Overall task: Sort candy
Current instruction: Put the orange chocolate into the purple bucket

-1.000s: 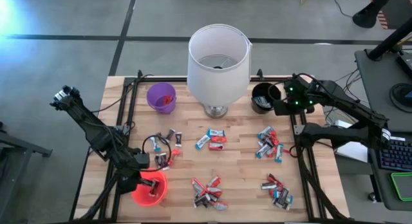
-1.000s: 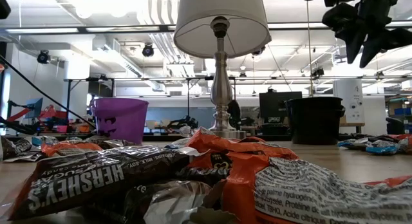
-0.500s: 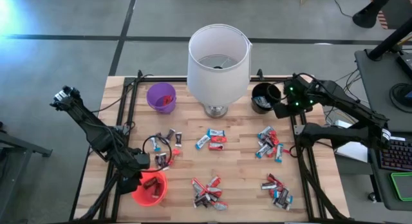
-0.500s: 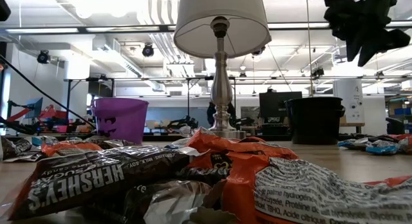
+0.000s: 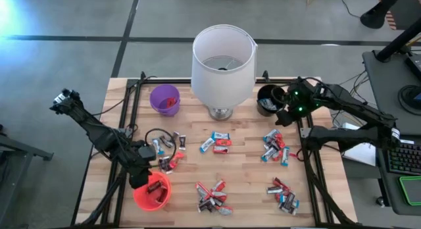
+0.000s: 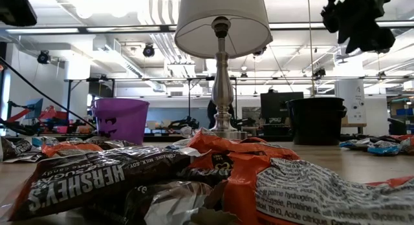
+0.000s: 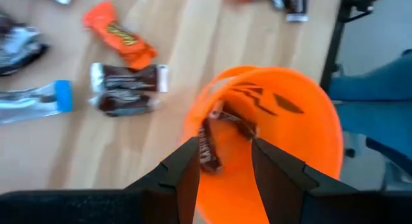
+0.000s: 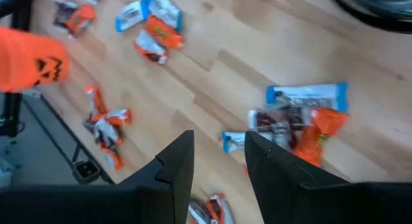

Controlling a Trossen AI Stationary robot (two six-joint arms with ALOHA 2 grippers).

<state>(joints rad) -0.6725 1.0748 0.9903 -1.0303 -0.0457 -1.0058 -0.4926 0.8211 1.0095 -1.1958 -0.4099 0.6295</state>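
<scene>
Left hand [image 7: 222, 161] hangs just over the round orange plastic cup [image 5: 152, 192] at the near left of the wooden plank table [image 5: 243, 166], its two dark fingers [image 7: 182, 169] standing apart with nothing between them; two dark brown wrapped candy bars [image 7: 220, 135] lie inside that cup. Beside the cup on the table sits a loose cluster of shiny wrapped candy [image 5: 166, 150] in brown, orange-red and blue-and-white. Farther back stands one purple plastic cup [image 5: 164, 99], then one white-shaded metal table lamp [image 5: 222, 64] at the middle. Four more candy groups lie on the boards: a small one [image 5: 216, 143] before the lamp, a pile [image 5: 212, 197] at the near edge, and two [image 5: 275, 147] [image 5: 283, 194] toward the right. One black cup [image 5: 268, 100] stands at the back right. Right hand [image 8: 219, 165] hovers above the table near the black cup, over the right-side candy, its fingers apart and empty.
</scene>
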